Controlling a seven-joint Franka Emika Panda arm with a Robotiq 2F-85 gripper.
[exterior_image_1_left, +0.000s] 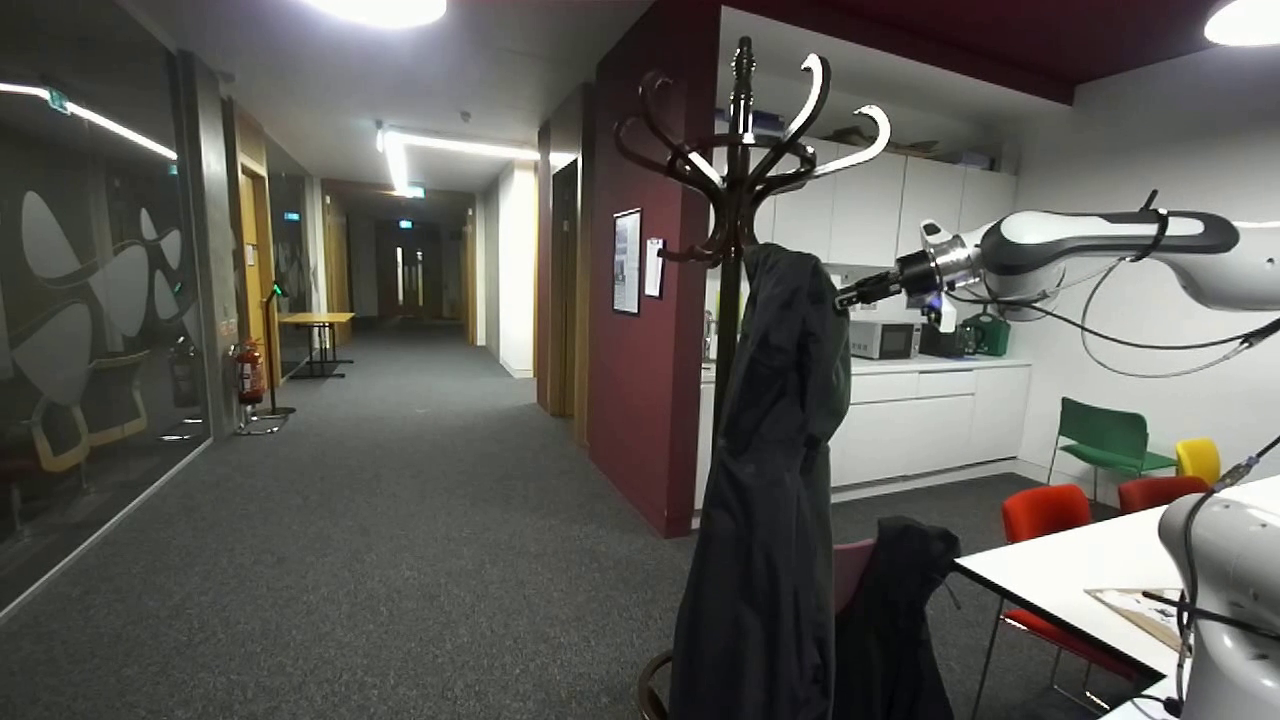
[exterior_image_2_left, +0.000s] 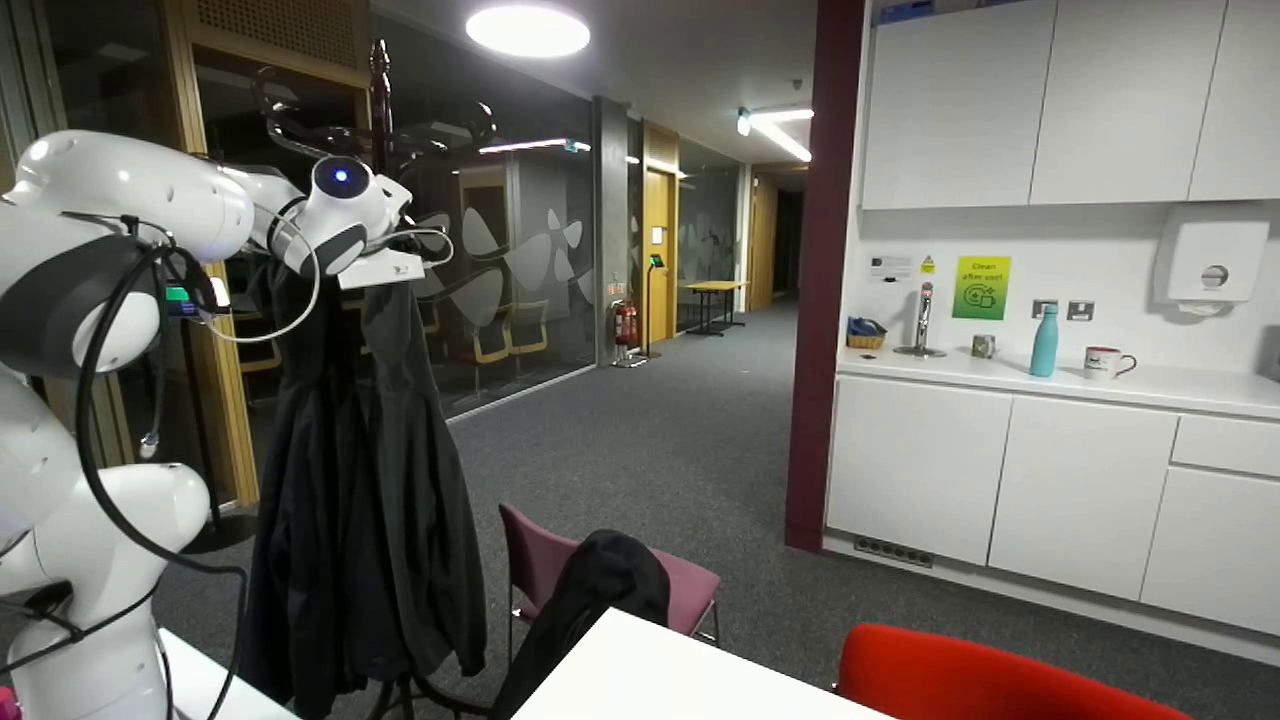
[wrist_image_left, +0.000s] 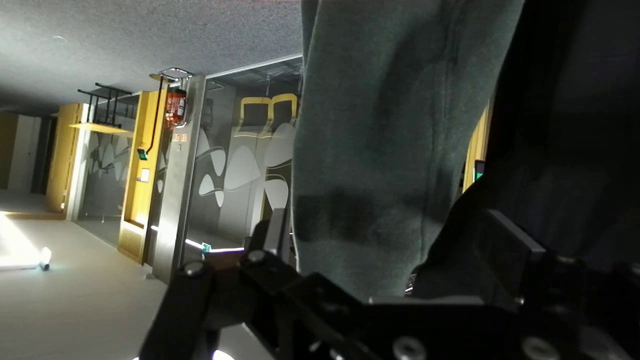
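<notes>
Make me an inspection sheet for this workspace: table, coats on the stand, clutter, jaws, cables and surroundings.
Surface: white table; flat sheet near the robot arm.
Things by the jaws: grey-green coat and black coat, hanging on the coat stand.
Clutter: black garment draped over the back of the pink chair.
Jaws: open; in the wrist view the grey-green coat shows between them, contact unclear.
Cables: black cable loops beside the robot arm.
Surroundings: kitchen counter with turquoise bottle and mug; red chair; fire extinguisher.
</notes>
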